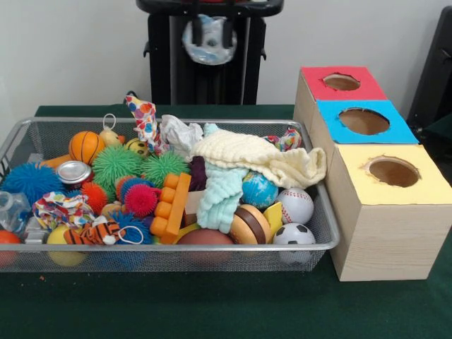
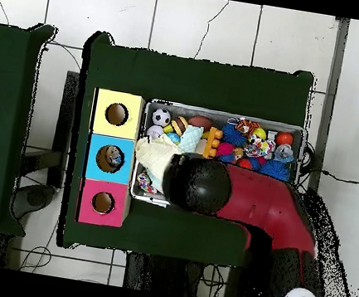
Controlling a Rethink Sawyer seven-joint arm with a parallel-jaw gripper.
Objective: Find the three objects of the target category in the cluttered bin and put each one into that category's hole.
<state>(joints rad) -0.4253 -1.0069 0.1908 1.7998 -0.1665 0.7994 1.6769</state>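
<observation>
The claw [image 1: 209,37] hangs high at the far side, clamped on a crumpled clear plastic wrapper [image 1: 210,44], well above the wire mesh bin [image 1: 321,233]. In the bin's left part, the silver can [image 1: 73,171] lies among spiky balls, with a clear bottle [image 1: 12,210] at the left edge. Beside the bin on the green tabletop [image 1: 233,307] stand the red [image 1: 316,85], blue [image 1: 402,131] and yellow [image 1: 431,189] hole boxes.

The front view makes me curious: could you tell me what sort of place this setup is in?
Most likely a robotics lab or test room. A wire-mesh bin crammed with toys sits on a green-covered table beside three boxes with coloured tops and round holes, and the overhead view shows a red robot arm above a tiled floor.
</observation>
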